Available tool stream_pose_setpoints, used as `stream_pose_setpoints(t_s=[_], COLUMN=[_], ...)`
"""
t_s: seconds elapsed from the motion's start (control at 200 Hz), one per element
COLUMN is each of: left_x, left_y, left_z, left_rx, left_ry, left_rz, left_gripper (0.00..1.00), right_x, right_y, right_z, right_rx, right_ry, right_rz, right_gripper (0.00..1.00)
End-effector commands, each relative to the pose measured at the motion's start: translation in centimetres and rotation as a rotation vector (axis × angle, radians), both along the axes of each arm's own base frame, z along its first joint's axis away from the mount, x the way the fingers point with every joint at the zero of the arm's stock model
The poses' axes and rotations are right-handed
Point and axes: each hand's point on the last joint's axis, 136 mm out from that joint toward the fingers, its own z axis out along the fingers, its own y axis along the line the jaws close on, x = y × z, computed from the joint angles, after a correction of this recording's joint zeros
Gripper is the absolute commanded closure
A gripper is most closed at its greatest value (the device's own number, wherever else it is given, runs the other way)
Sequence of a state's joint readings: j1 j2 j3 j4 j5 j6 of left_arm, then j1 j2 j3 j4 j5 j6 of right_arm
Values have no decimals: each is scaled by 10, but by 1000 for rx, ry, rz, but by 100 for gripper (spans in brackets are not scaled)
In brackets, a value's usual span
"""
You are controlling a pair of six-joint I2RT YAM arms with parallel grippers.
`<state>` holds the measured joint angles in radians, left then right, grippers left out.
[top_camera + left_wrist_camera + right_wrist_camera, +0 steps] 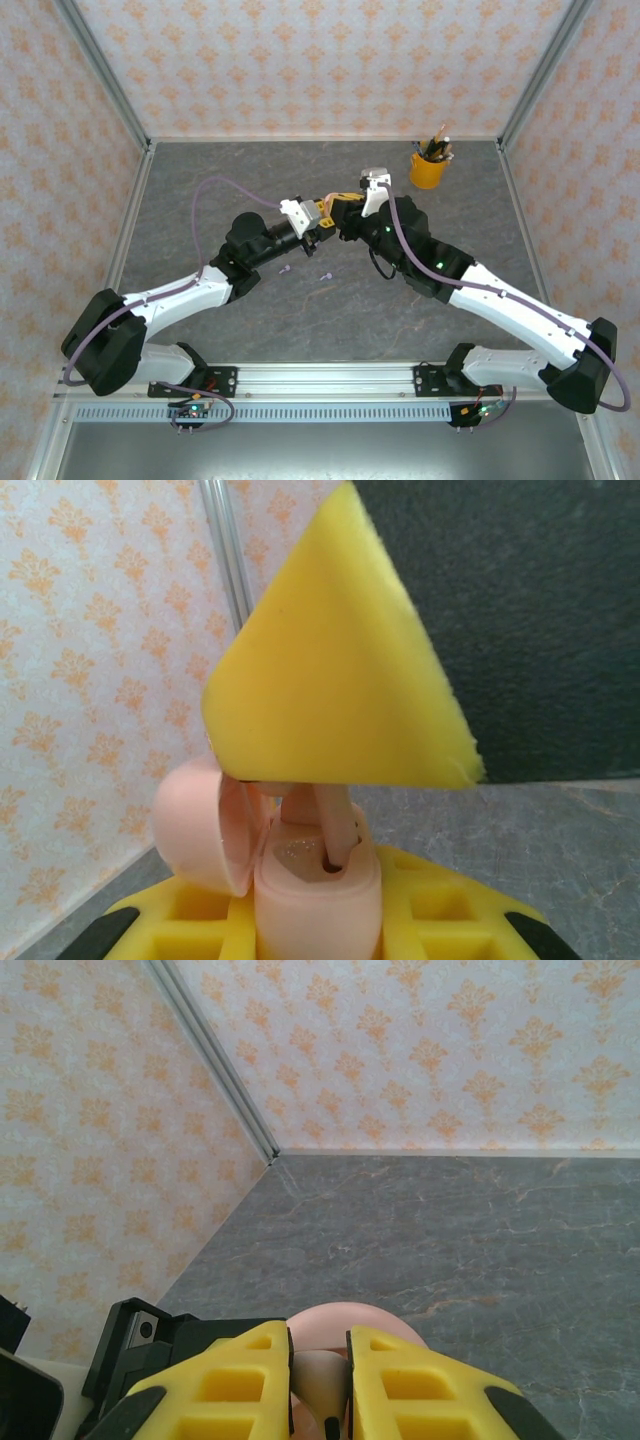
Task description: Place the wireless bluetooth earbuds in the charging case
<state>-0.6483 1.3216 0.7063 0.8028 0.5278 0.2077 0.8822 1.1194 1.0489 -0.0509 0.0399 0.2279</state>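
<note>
Both arms meet above the table's middle. My left gripper (316, 228) (316, 920) is shut on the pale pink charging case (316, 905), whose lid (192, 825) hangs open to the left. Above it, my right gripper (342, 213) (320, 1348) is shut on a pale pink earbud (320, 1378). The earbud's stem (336, 825) points down into a socket of the case. The right gripper's yellow finger (330, 660) hides the earbud's head in the left wrist view. Two lilac earbuds (285, 268) (325, 276) lie loose on the table just in front of the grippers.
A yellow cup of pencils (428, 168) stands at the back right of the grey table (200, 200). Patterned walls with metal corner posts (215, 1065) close in the back and both sides.
</note>
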Motion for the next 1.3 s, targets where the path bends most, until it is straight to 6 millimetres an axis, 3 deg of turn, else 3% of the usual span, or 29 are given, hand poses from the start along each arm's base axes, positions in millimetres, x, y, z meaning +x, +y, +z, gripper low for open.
stream_pose_setpoints(t_s=[0.0,0.4,0.686,0.786,0.991,1.296], left_x=[-13,-10,-10,-9,-9,-9], left_y=[1,3,5,6,5,6], left_z=[42,47,49,48,44,36], left_rx=[-75,-91,-97,-99,-98,-90], left_ry=[-95,-108,-110,-105,-91,-81], left_rz=[-28,-6,4,6,2,10], left_gripper=[100,100,100,100,100,100], right_x=[3,-15,-10,-9,-11,-22], right_y=[0,25,16,9,5,2], right_z=[-6,-26,-37,-33,-8,47], right_rx=[10,-80,-124,-125,-76,23], right_ry=[10,67,87,79,50,-1], right_rz=[4,185,136,104,94,124], right_gripper=[83,84,82,74,50,42])
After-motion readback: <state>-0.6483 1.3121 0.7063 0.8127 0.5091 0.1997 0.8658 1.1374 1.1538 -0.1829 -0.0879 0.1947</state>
